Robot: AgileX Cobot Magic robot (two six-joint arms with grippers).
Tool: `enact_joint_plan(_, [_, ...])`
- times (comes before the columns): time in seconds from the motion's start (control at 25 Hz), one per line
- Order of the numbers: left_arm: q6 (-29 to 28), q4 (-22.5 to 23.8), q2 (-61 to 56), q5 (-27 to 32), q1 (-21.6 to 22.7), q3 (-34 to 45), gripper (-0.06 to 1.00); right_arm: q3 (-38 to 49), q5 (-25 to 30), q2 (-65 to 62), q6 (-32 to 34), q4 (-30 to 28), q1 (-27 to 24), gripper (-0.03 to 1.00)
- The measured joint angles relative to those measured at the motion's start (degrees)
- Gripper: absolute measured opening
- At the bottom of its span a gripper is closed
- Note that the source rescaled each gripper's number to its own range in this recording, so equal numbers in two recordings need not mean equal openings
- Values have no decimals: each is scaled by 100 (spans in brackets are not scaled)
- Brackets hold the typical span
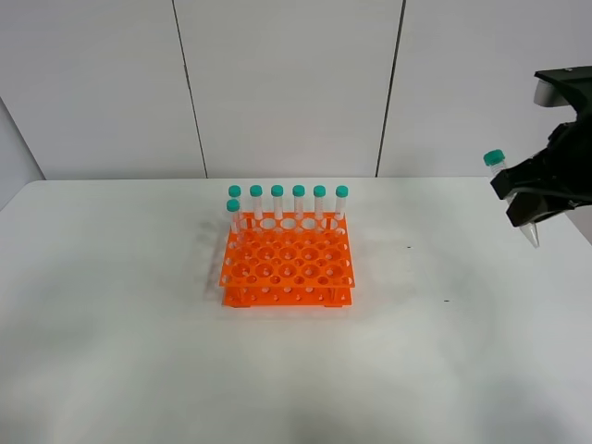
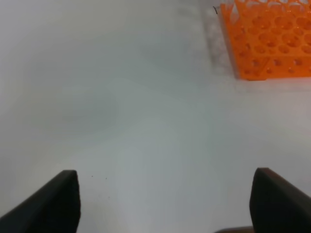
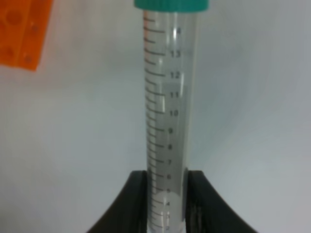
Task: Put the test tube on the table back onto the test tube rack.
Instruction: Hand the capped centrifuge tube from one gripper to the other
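My right gripper [image 1: 529,199] is shut on the test tube [image 1: 499,165] and holds it tilted in the air above the table's [image 1: 444,370] right edge, teal cap up, pointed tip down. In the right wrist view the clear tube [image 3: 167,97] with printed graduations stands between the black fingers [image 3: 133,204]. The orange test tube rack [image 1: 288,264] sits mid-table, well to the left of that gripper, with several teal-capped tubes along its back row. My left gripper [image 2: 165,204] is open and empty above bare table; the rack's corner [image 2: 269,39] shows in the left wrist view.
A white panelled wall [image 1: 287,83] stands behind the table. A corner of the orange rack [image 3: 22,31] shows in the right wrist view. White tabletop lies around the rack on all sides.
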Motion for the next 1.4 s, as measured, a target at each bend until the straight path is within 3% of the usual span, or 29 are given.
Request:
enact_joint_plan(0.12, [0, 0, 0, 0, 0, 0, 100, 457, -428, -461, -282, 236, 0, 2])
enact_joint_plan(0.36, [0, 0, 0, 0, 0, 0, 100, 1570, -1367, -955, -1358, 1404, 0, 2])
enact_joint_plan(0.6, [0, 0, 0, 0, 0, 0, 100, 2052, -1587, -970, -3077, 3097, 0, 2])
enact_joint_plan(0.72, [0, 0, 0, 0, 0, 0, 100, 2052, -1596, -970, -3644, 3633, 22, 2])
enact_joint_plan(0.8, [0, 0, 0, 0, 0, 0, 100, 2052, -1596, -970, -3803, 3695, 258, 2])
enact_joint_plan(0.92, [0, 0, 0, 0, 0, 0, 100, 2052, -1676, -970, -3824, 3554, 1006, 2])
enact_joint_plan(1.12, [0, 0, 0, 0, 0, 0, 100, 2056, -2340, -970, -3427, 2995, 2271, 2])
enact_joint_plan(1.24, [0, 0, 0, 0, 0, 0, 100, 2069, -2693, -970, -3597, 2954, 2696, 2])
enact_joint_plan(1.4, [0, 0, 0, 0, 0, 0, 100, 2069, -3112, -775, -3754, 3091, 2819, 2])
